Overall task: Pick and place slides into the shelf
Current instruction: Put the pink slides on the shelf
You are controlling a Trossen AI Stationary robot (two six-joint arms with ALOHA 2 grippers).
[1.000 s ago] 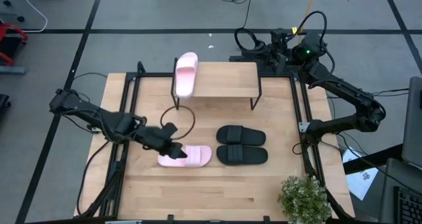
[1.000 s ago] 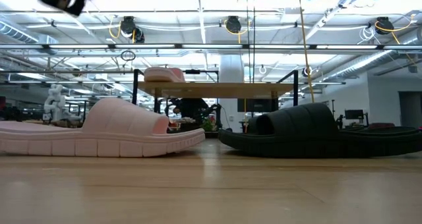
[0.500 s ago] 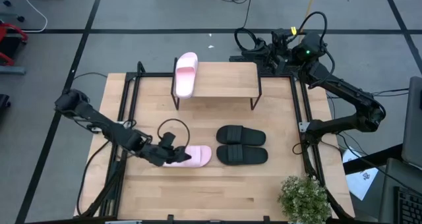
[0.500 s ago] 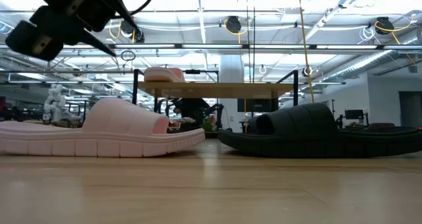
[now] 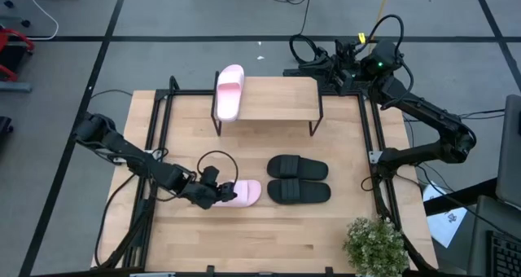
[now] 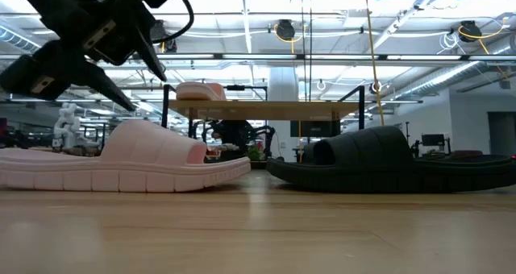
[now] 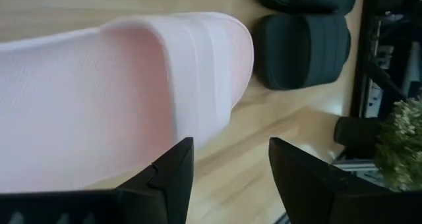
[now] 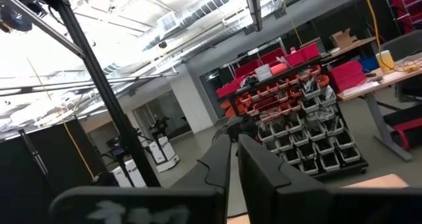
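One pale pink slide (image 5: 242,193) lies flat on the wooden table (image 5: 244,240), left of the black pair. Its heel end is hidden under the left gripper (image 5: 216,191) in the high view. In the left wrist view the pink slide (image 7: 125,99) fills the left part of the frame and is cut off at the left edge. The left gripper (image 7: 227,168) hangs over it with its fingers (image 7: 173,171) spread apart. Contact with the slide cannot be confirmed.

The second pink slide (image 5: 229,92) lies on the left end of the shelf (image 5: 281,102), with its toe overhanging the far edge. In the low view only its upper part (image 6: 201,91) shows above the shelf top (image 6: 266,109).

The black slides (image 5: 298,179) lie side by side at mid-table, right of the pink one. In the low view one black slide (image 6: 387,171) hides the other.

The right gripper (image 8: 233,159) is parked behind the shelf's far right corner, off the table, and is aimed into the room. Its fingers stand nearly together.
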